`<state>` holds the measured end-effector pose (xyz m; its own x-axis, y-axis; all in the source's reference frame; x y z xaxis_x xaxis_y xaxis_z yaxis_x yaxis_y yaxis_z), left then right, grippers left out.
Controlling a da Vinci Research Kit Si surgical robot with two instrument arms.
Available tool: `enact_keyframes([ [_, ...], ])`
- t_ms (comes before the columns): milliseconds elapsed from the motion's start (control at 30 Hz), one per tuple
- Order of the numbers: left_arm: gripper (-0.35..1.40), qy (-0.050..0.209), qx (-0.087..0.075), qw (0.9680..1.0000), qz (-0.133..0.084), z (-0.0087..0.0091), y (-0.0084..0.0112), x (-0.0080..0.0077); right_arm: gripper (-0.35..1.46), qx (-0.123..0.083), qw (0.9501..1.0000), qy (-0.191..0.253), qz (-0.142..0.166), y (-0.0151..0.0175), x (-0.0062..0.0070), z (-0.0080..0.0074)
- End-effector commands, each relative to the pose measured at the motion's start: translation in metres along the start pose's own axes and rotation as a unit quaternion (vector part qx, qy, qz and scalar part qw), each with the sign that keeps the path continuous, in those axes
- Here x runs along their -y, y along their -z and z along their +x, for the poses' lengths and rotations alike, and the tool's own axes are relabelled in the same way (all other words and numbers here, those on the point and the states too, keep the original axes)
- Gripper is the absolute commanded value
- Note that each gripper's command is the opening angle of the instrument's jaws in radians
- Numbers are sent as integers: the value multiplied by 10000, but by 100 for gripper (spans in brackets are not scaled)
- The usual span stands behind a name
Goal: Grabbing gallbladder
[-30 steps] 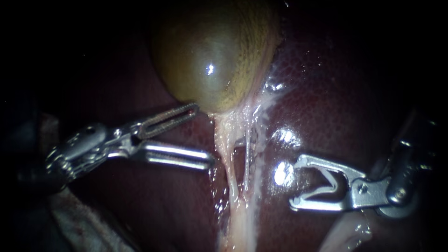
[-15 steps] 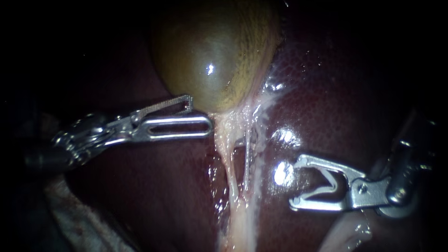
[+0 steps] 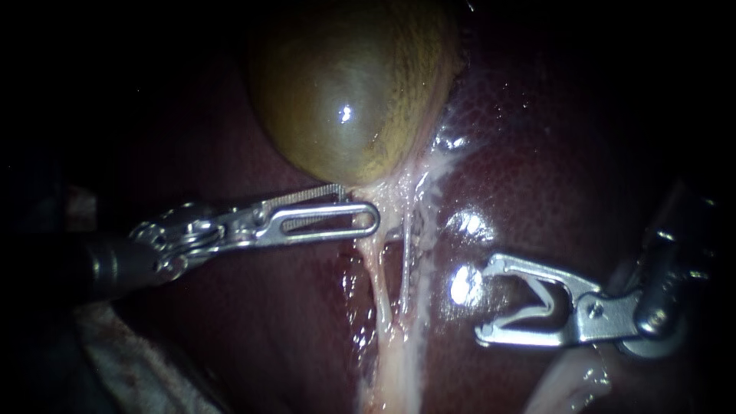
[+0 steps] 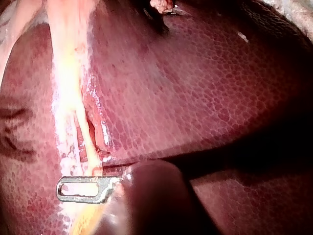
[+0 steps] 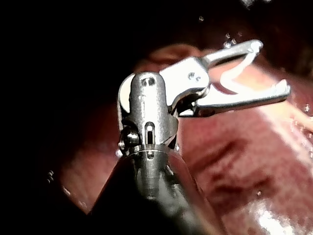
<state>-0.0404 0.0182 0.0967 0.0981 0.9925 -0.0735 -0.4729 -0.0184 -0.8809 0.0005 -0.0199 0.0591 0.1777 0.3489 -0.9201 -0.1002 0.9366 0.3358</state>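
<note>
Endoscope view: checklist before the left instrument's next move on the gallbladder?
1. Tip of left instrument at the lower end of the gallbladder: ok.
2. Its hold on the gallbladder: cannot tell.
3. Tip clear of the pale strands below: not ok; the left wrist view shows it lying across one.
4. Gallbladder wall whole, no leak seen: ok.
5. The right instrument apart from the left one and the gallbladder: ok.
6. The clip seated between its jaws: ok.
</note>
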Motion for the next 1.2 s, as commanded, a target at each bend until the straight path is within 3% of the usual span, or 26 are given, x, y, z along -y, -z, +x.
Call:
enact_keyframes([
  [33,66,17,14,10000,31,-1,-2,2,59,-1,10000,0,1,0,0,0],
  [200,61,86,46,9999,108,-1,-11,6,59,-1,10000,1,1,0,0,0],
  [367,51,319,53,9994,151,3,-18,8,59,-1,10000,1,1,0,0,0],
  [567,25,554,61,9982,211,7,-25,9,59,-1,10000,1,1,0,0,0],
  [933,25,691,62,9973,256,11,-35,13,59,-1,10000,1,1,0,0,0],
  [1033,9,715,87,9969,307,10,-35,13,59,-1,10000,1,1,0,0,0],
  [1167,-35,767,148,9961,408,8,-33,13,59,-1,10000,1,1,0,0,0],
  [1200,-35,765,165,9960,432,8,-32,13,59,-1,10000,1,1,0,0,0],
])
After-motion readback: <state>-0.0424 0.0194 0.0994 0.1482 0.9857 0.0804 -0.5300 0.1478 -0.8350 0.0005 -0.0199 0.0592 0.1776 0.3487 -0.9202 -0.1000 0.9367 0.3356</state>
